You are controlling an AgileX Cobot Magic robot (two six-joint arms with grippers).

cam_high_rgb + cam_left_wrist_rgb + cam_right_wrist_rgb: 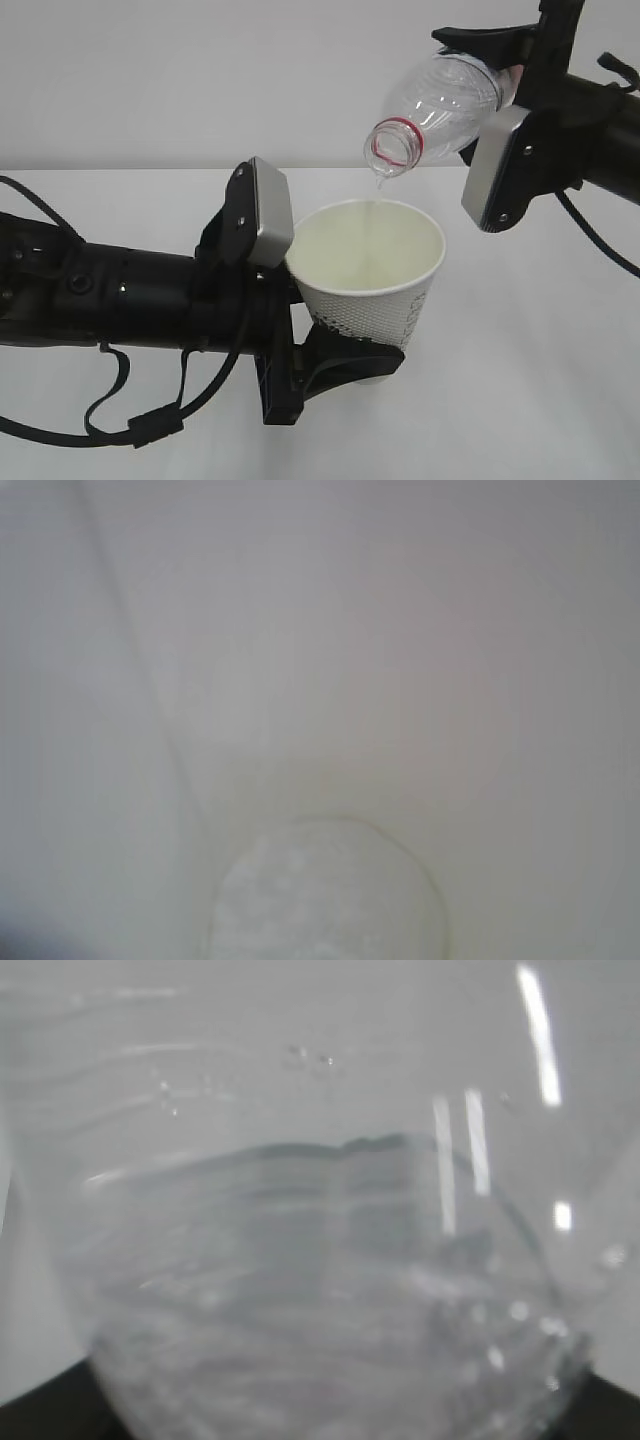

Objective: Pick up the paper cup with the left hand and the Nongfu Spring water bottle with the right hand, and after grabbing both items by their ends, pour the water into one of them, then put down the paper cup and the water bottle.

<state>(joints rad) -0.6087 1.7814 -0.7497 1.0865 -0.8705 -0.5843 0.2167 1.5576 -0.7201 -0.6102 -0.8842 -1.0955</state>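
Nearest the camera, the left hand (345, 345) is seen as a black arm with a light grey block, reaching in from the left of the exterior view. Its pincer is closed on the lower part of the paper cup (375, 275), one dark finger (350, 362) being pressed across the cup's side just above the base. The cup is held upright above the white tabletop (520, 400), its cream inside turned slightly toward the camera and dark grey print shown on its side.

Above and to the right, the Nongfu Spring water bottle (440, 100) is held tilted, its open mouth with the red neck ring pointed down over the cup's rim. The right hand (505, 80) is clamped on the bottle's rear part, where the pincer's fingers partly hide it. A thin stream of the water (375, 210) is seen falling from the mouth into the cup.

In the left wrist view only the cup's pale wall (320, 680) is shown, very close and blurred. In the right wrist view the frame is filled by the clear ribbed bottle (320, 1210), with liquid and small droplets visible inside it.
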